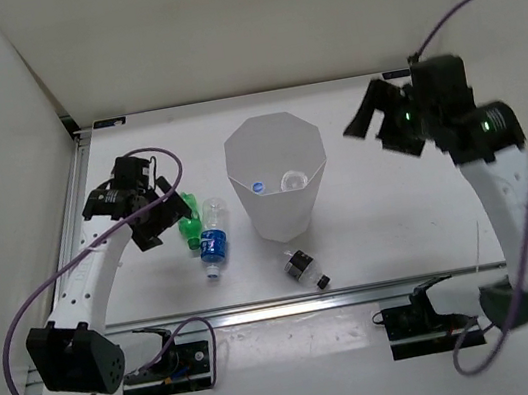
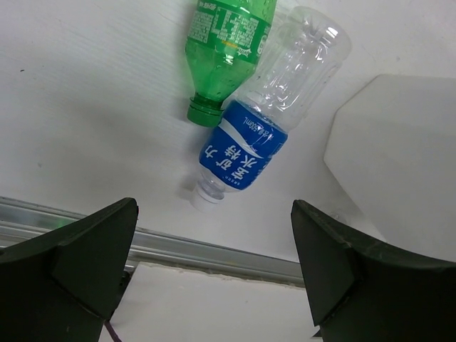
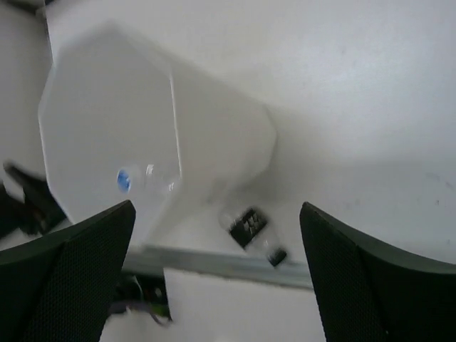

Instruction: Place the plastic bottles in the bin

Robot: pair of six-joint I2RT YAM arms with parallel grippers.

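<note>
The tall translucent white bin (image 1: pixel 279 175) stands mid-table; two bottles lie inside it, a blue cap (image 1: pixel 258 187) and a clear one (image 1: pixel 292 182) showing. The green bottle (image 1: pixel 189 228) and the clear blue-labelled bottle (image 1: pixel 213 242) lie side by side left of the bin, also in the left wrist view (image 2: pixel 226 43) (image 2: pixel 265 125). The short dark-labelled black-capped bottle (image 1: pixel 306 271) lies in front of the bin and shows in the right wrist view (image 3: pixel 254 234). My left gripper (image 1: pixel 168 217) is open over the green bottle. My right gripper (image 1: pixel 365 120) is open and empty, raised right of the bin (image 3: pixel 114 135).
White walls enclose the table on the left, back and right. A metal rail (image 1: pixel 302 303) runs along the near edge. Purple cables loop from both arms.
</note>
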